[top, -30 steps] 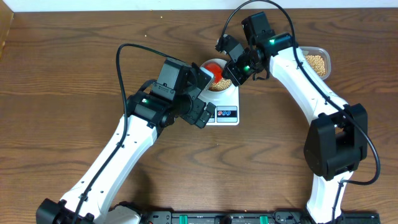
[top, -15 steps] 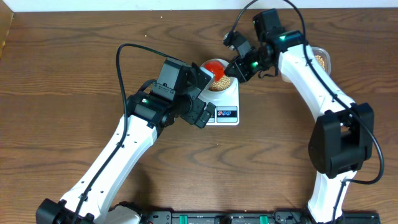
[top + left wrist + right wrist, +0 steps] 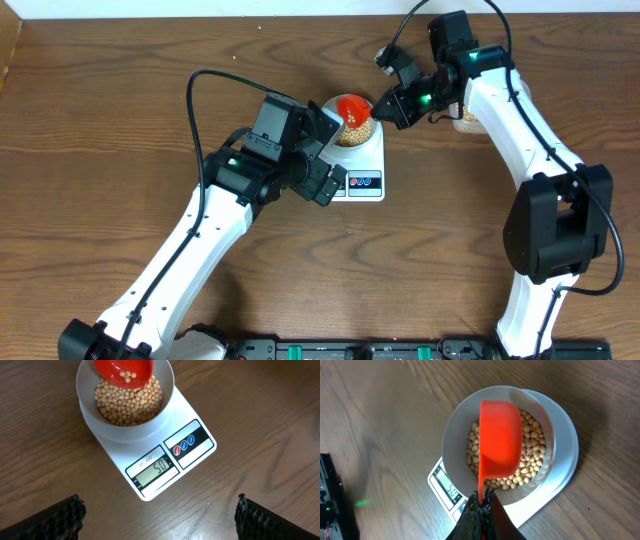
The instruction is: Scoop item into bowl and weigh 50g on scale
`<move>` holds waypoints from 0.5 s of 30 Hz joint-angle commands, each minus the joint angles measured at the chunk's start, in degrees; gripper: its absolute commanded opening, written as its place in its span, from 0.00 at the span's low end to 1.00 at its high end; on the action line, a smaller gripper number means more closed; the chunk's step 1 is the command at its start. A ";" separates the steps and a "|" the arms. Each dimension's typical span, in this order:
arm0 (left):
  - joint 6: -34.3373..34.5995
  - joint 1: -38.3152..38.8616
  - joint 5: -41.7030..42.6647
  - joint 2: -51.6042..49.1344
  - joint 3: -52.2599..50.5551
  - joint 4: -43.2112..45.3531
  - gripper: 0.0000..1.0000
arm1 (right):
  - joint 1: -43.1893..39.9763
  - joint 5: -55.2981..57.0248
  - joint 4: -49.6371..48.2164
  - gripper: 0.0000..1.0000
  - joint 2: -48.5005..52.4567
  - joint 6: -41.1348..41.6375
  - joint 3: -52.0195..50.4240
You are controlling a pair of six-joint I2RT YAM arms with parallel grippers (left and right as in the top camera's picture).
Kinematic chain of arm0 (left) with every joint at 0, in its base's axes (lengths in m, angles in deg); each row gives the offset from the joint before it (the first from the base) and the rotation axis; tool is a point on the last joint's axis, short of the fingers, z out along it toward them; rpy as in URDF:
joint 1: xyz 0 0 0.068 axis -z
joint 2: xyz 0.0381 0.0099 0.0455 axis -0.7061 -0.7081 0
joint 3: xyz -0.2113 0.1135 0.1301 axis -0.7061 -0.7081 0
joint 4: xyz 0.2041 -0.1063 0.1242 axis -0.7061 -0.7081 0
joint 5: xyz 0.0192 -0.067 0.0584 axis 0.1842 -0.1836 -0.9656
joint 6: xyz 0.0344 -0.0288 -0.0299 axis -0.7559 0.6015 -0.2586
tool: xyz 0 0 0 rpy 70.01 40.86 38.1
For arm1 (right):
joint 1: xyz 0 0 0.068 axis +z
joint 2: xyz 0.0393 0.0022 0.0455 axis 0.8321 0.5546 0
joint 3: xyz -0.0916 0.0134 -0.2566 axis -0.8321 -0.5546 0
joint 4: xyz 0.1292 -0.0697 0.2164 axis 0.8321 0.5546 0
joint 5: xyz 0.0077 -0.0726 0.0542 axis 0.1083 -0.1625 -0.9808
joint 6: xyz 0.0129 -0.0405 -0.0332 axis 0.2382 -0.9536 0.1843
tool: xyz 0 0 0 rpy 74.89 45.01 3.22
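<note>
Right arm has swung back toward the far right corner of the desk compared to a second ago, and the red scoop (image 3: pixel 352 106) got carried a touch that way with it, but it's over the bowl same as before. Left arm hasn't budged

Overhead: the scale (image 3: pixel 365 182) sits near the far edge of the desk (image 3: pixel 120 100), roughly mid-width. The bowl (image 3: pixel 375 128) is on the far part of it, with the beans (image 3: pixel 355 131) inside. The right pincer (image 3: pixel 384 106) is clenched on the scoop's handle, just right of the bowl. The left pincer (image 3: pixel 328 152) hangs at the scale's left side, spread wide

Left wrist: looking straight down at the scale (image 3: pixel 195 442). Its display (image 3: pixel 152 467) reads 50. The bowl (image 3: pixel 125 435) has a decent heap of beans (image 3: pixel 127 407), and the scoop (image 3: pixel 122 370) hangs over it at the top of the frame with a handful of beans left inside. Both fingers (image 3: pixel 65 520) show only at the bottom corners, well apart, so the left pincer (image 3: pixel 159 510) is released and holding nothing

Right wrist: the right pincer (image 3: pixel 482 502) is grasping the thin scoop handle, jaws pinched tight on it. You see the scoop (image 3: pixel 500 435) from its underside, stretched across the middle of the bowl (image 3: pixel 457 440). Beans (image 3: pixel 535 460) show on both sides of it, more on the right. The scale (image 3: pixel 540 502) peeks out under the bowl, and its display (image 3: pixel 451 491) can just be read as 50 here
</note>
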 commanded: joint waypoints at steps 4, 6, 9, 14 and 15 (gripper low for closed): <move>-0.94 -0.24 0.26 -0.44 0.00 -0.22 0.98 | -0.61 -1.81 0.09 0.01 -0.42 0.79 0.59; -0.94 -0.24 0.26 -0.44 0.00 -0.22 0.98 | -0.61 -1.86 0.11 0.01 -0.68 0.79 0.59; -0.94 -0.24 0.26 -0.44 0.00 -0.22 0.98 | -0.61 -2.21 0.07 0.01 -1.07 0.79 0.59; -0.94 -0.24 0.26 -0.44 0.00 -0.22 0.98 | -0.92 -3.61 0.37 0.01 -1.77 0.79 0.61; -0.94 -0.24 0.26 -0.44 0.00 -0.22 0.98 | -1.09 -4.26 0.50 0.01 -2.08 0.79 0.61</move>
